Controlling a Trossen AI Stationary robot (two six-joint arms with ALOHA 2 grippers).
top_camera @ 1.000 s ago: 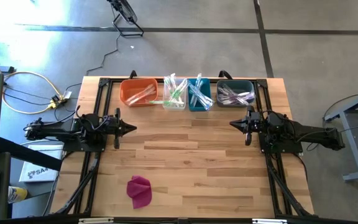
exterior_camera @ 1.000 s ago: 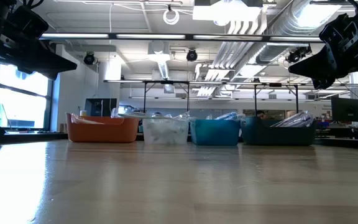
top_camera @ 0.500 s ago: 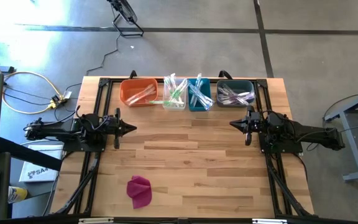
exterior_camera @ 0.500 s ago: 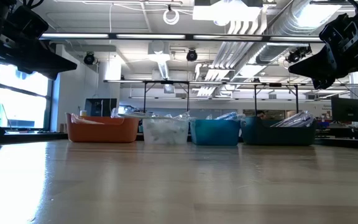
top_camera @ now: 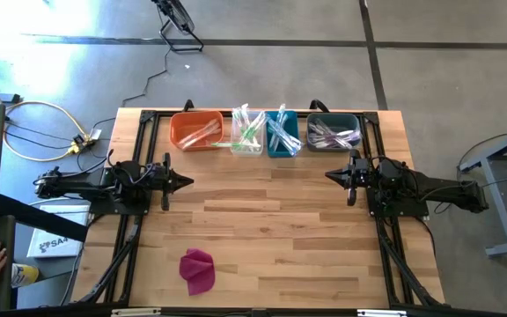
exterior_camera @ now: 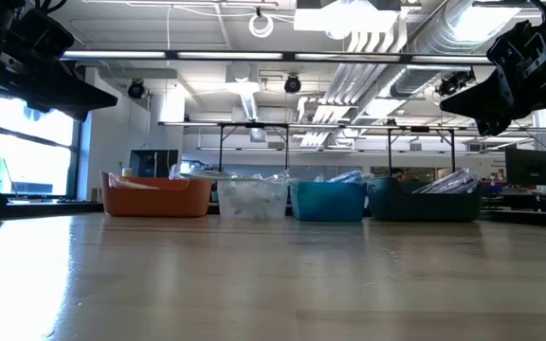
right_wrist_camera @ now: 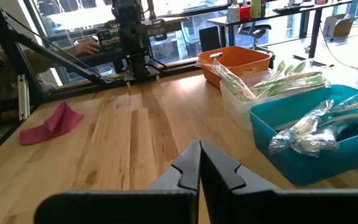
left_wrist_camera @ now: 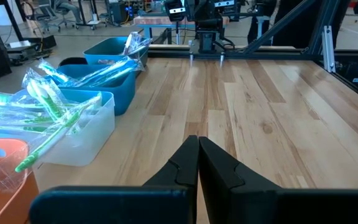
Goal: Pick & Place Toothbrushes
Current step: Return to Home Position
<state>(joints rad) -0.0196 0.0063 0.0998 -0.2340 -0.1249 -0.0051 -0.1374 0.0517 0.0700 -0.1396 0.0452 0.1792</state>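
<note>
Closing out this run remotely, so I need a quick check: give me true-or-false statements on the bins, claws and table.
1. The orange bin, transparent bin, blue bin and dark bin stand in one row. True.
2. A toothbrush lies loose on the table. False: the toothbrushes seen all rest in the bins.
3. The left claw is shut. True.
4. The right claw grips a toothbrush. False: it is shut on nothing.
5. The magenta cloth is in the orange bin. False: it lies on the table, apart from the bins.

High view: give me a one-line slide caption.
Wrapped toothbrushes sit in four bins in a row; left arm and right arm rest apart, jaws shut.
</note>
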